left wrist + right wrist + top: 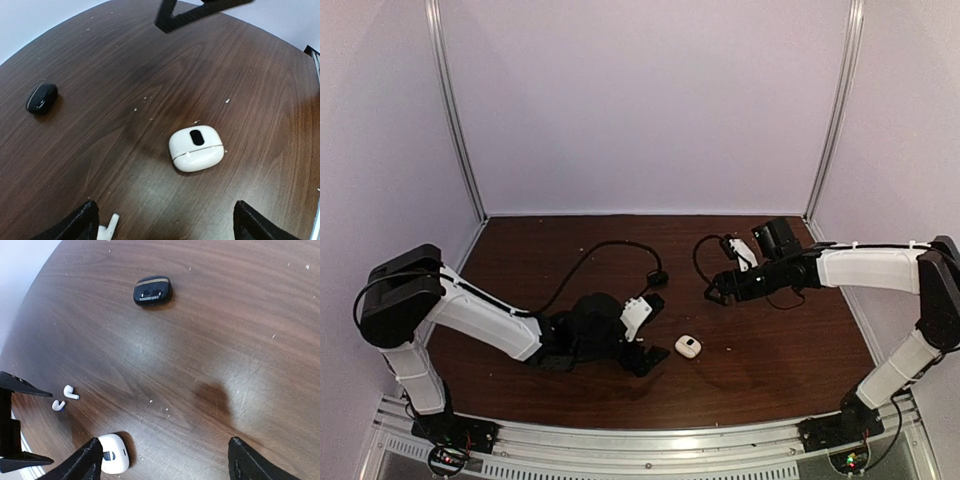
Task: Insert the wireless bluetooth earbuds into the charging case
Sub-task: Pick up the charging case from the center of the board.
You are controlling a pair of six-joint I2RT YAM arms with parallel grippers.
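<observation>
Left wrist view showed your left end effector (165,222) wide and empty near the shut-looking white charging case (196,148); your right end effector (162,460) was wide too. White earbuds (71,393) lay loose on the worktop (225,340) nearby: you were likely at pickup, and the lid probably needed opening first

no readable text, labels or numbers anywhere

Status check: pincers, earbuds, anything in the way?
Both open, empty: left pincer, right pincer. Two white earbuds loose beside white case, not in it. Case looks shut; nothing else blocking.
</observation>
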